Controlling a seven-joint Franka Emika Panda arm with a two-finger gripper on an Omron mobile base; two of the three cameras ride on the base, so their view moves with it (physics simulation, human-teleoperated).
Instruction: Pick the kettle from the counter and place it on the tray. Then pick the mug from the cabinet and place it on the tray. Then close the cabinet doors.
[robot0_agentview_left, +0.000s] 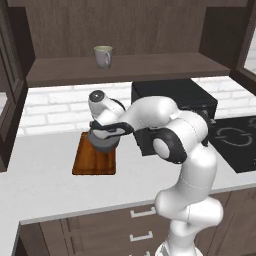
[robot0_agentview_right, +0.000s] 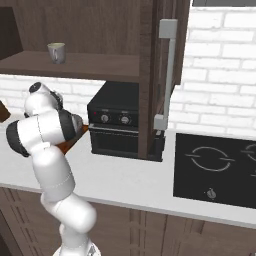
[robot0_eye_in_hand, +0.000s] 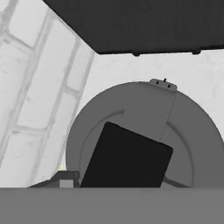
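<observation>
The kettle (robot0_agentview_left: 104, 142), squat, rigid and probably weighty, sits over the far end of the tray (robot0_agentview_left: 95, 159), which lies toward the desk's (robot0_agentview_left: 45, 180) back edge. Its thin arched handle is the sensible hold. The claw (robot0_agentview_left: 106, 131) sits half closed right above it, seemingly gripping that handle. The mug (robot0_agentview_left: 103, 56) waits on the cabinet (robot0_agentview_left: 125, 67) shelf.

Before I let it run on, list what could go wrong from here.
1. The kettle sits at the back end of the tray, not its middle; released there, little board lies behind it.
2. The pincer is at the kettle's top; lifting off carelessly could drag or tip it.
3. The mug waits on the cabinet shelf directly above, so the arm may clip the shelf edge rising.
</observation>
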